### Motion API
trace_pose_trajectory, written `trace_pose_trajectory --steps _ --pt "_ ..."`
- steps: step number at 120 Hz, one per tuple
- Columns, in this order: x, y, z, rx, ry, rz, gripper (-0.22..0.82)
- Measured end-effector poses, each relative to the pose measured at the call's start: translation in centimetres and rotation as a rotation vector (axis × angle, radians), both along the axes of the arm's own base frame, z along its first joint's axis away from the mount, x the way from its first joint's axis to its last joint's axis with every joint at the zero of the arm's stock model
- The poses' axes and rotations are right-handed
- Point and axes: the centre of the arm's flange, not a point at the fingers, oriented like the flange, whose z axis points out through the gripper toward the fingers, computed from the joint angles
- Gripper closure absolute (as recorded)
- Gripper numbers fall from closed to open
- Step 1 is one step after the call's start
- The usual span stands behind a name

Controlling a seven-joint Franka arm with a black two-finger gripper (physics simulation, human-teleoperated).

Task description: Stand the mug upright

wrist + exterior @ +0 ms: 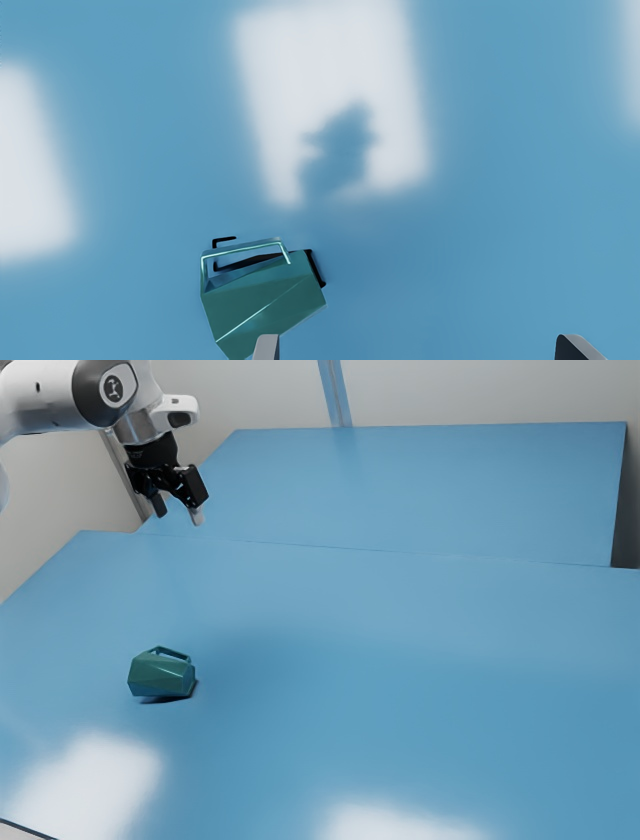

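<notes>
Mugs: one mug (162,676), fitted with one handle (242,245). Arms: one arm (60,402). Grippers: one gripper (178,515), with two fingers (266,348). Blue surface sections: two, comprising one near section (400,660) and one far section (430,485). Wall strips: one blue strip (335,395). Bright patches on the blue surface: two bright patches (95,780) in the exterior view; three in the wrist view.

A blue table (400,640).
</notes>
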Motion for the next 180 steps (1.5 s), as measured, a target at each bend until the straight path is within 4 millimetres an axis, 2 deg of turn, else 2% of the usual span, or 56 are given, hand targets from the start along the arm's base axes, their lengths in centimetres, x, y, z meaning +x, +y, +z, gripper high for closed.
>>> trace_pose_trajectory --steps 36,49,63,75,86,113,125,131,137,147,152,180 --pt "-0.1 -0.5 -0.1 -0.001 0.005 -0.007 0.00" --pt "-0.4 -0.2 0.3 -0.004 0.001 0.000 0.00" --pt "-1.7 0.8 -0.8 -0.087 0.029 0.039 0.00" --pt "-3.5 4.5 -3.1 -0.214 0.072 0.127 0.00" --pt "-5.3 9.1 -4.8 -0.312 0.091 0.214 0.00" --pt "-10.9 21.2 -7.7 -0.462 0.071 0.415 0.00" --pt "-13.8 25.9 -9.9 -0.525 0.063 0.503 0.00" --pt "-14.5 27.4 -11.3 -0.552 0.065 0.530 0.00" --pt "-14.0 27.3 -12.8 -0.573 0.079 0.520 0.00" --pt "-11.2 24.3 -15.1 -0.596 0.120 0.446 0.00" --pt "-10.5 23.6 -16.1 -0.604 0.132 0.426 0.00" --pt "-10.6 25.7 -20.8 -0.676 0.137 0.439 0.00"
